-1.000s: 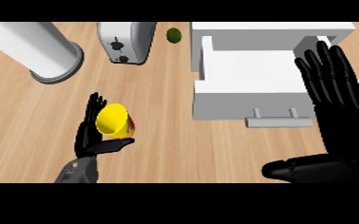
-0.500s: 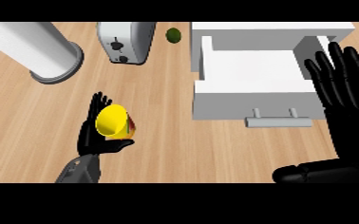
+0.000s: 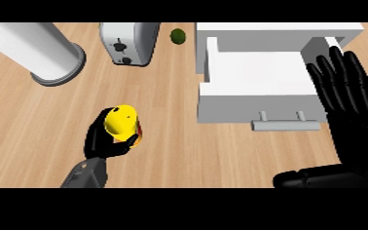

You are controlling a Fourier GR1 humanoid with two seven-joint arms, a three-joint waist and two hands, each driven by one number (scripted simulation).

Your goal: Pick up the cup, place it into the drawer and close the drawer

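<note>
Bright yellow against pale wood, white and black.

The cup (image 3: 120,122) was bright yellow with a touch of red-orange at its lower edge, and the left hand (image 3: 101,141) around it was black on a grey forearm. The desk (image 3: 165,107) showed light tan wood with fine grain streaks. The drawer (image 3: 251,85) was white with a pale grey handle (image 3: 285,124). The right hand (image 3: 343,90) was black. The toaster (image 3: 129,41) was silver-grey with dark knobs, the cylinder (image 3: 43,53) white over a grey base, and the small round thing (image 3: 176,35) dark green.

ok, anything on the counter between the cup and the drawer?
No. In the head view, only bare counter lies between the cup, held in the left hand, and the open drawer.
</note>
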